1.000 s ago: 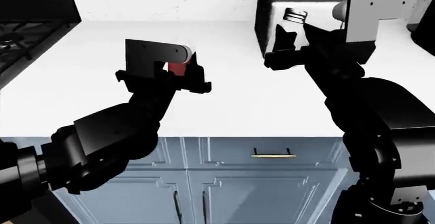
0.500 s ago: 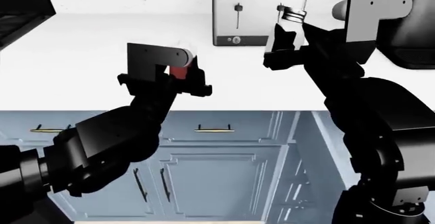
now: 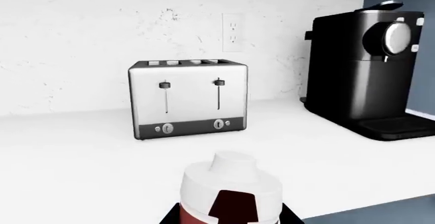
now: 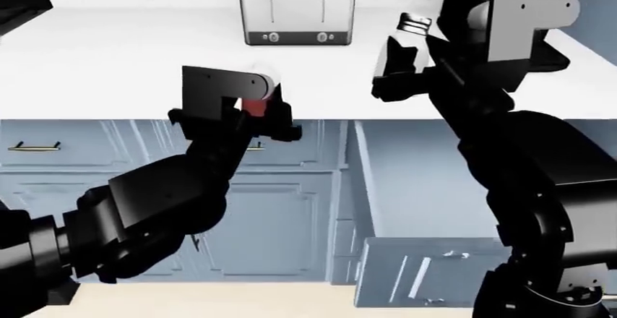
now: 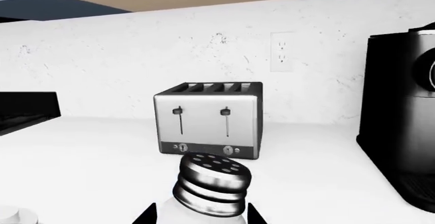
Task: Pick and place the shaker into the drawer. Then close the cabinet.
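Observation:
The shaker (image 4: 412, 26), clear glass with a silver cap, is held upright in my right gripper (image 4: 402, 63), above the white counter's front edge. The right wrist view shows the shaker (image 5: 209, 188) close up with dark fingers on both sides. My left gripper (image 4: 254, 110) is shut on a red paper cup (image 4: 254, 102), whose white lid (image 3: 231, 186) shows at the bottom middle of the left wrist view. The drawer (image 4: 415, 184) stands pulled out of the blue-grey cabinet (image 4: 135, 166), below and in front of my right arm. Its light blue inside is bare where visible.
A silver toaster (image 4: 296, 7) stands at the back of the white counter (image 4: 115, 65). To its right is a black coffee machine (image 3: 370, 76). A black stove corner (image 4: 19, 0) shows at the far left. The drawer's front panel (image 4: 424, 278) juts toward me.
The view has drawn back from the counter and swung right. The toaster slid left in the picture and the open drawer came into sight. Both grippers kept their hold.

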`<state>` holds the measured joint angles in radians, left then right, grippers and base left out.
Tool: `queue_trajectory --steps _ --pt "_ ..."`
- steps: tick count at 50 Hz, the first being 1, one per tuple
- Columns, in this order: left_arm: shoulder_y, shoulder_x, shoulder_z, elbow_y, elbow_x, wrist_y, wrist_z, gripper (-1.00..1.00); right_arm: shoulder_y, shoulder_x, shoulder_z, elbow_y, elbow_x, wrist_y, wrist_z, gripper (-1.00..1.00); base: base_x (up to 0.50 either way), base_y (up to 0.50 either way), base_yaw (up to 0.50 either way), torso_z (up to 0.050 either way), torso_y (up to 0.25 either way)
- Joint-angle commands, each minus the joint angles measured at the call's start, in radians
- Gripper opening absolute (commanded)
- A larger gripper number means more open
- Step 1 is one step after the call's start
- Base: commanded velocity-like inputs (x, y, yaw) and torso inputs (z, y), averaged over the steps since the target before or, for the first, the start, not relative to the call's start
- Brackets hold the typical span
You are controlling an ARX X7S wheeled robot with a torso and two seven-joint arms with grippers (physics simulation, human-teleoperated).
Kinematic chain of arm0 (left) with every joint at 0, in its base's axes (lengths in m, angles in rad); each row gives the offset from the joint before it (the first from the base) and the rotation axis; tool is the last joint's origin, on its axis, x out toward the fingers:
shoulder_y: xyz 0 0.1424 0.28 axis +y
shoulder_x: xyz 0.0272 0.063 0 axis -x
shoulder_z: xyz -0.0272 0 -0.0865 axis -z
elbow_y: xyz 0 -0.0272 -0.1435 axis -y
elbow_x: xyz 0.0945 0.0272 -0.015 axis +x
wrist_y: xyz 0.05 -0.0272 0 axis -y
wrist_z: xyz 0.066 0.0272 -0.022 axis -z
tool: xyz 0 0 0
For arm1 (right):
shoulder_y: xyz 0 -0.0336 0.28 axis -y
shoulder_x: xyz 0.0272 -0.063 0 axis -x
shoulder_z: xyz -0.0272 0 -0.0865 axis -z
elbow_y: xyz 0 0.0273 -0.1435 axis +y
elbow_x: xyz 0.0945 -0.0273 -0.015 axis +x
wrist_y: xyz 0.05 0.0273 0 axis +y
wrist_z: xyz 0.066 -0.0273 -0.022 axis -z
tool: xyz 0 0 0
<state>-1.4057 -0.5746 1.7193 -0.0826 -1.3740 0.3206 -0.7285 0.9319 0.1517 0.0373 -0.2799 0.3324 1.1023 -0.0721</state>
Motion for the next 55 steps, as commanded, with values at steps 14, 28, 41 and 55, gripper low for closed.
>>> queue_trajectory --steps 14,28,41,55 --pt "0.025 0.006 -0.006 -0.014 -0.001 0.010 0.009 -1.00 -0.022 0.002 -0.002 0.004 0.016 -0.010 0.001 -1.00 -0.11 -0.50 0.00 0.000 0.000" --pt "0.036 0.008 -0.006 -0.011 0.007 0.009 0.010 -1.00 -0.032 0.006 -0.006 0.003 0.026 -0.020 0.006 -1.00 0.02 -0.50 0.00 0.001 0.000" --pt "0.042 0.005 -0.010 -0.008 0.009 0.007 0.012 -1.00 -0.038 0.012 -0.015 -0.009 0.031 -0.027 0.014 -1.00 0.24 -0.45 0.00 0.000 0.000" --pt "0.046 0.000 -0.014 0.000 0.013 0.004 0.010 -1.00 -0.047 0.024 -0.032 -0.017 0.033 -0.035 0.019 -1.00 0.50 -0.13 0.00 0.000 0.001"
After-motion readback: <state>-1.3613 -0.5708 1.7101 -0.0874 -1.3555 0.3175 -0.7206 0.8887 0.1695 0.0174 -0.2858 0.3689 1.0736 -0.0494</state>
